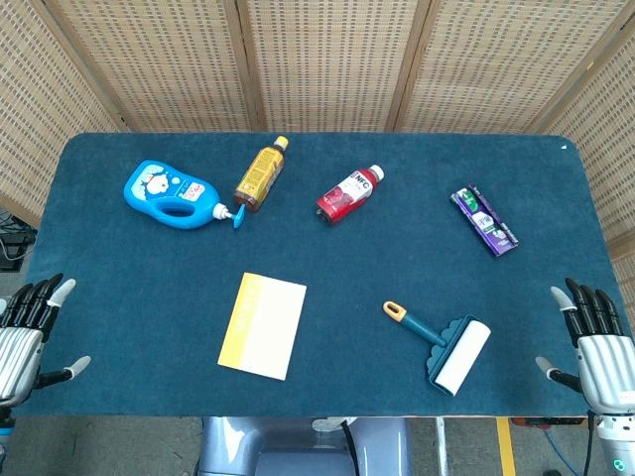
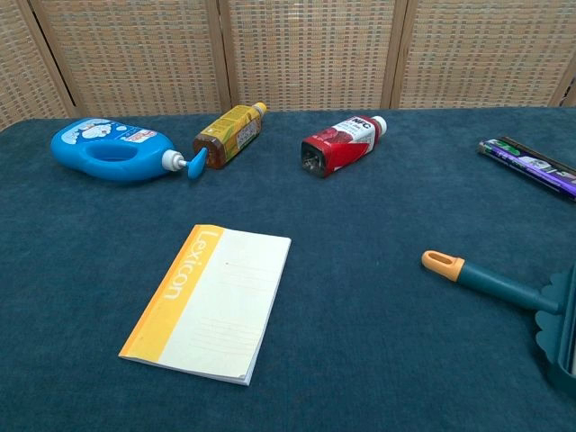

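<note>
Our left hand (image 1: 28,332) and right hand (image 1: 595,342) wait with fingers spread and holding nothing at the table's (image 1: 327,268) edges, nearest the notebook (image 1: 263,324) and lint roller (image 1: 444,347).

The blue-clothed table (image 1: 327,268) carries notebook (image 1: 263,325), lint roller (image 1: 446,347), bottles (image 1: 260,175).

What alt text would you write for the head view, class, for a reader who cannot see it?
Two open robot hands, left hand and right hand, rest at the near corners of a blue-covered table. On it lie a yellow notebook, lint roller, blue pump bottle, amber bottle, red bottle and purple packet.
</note>
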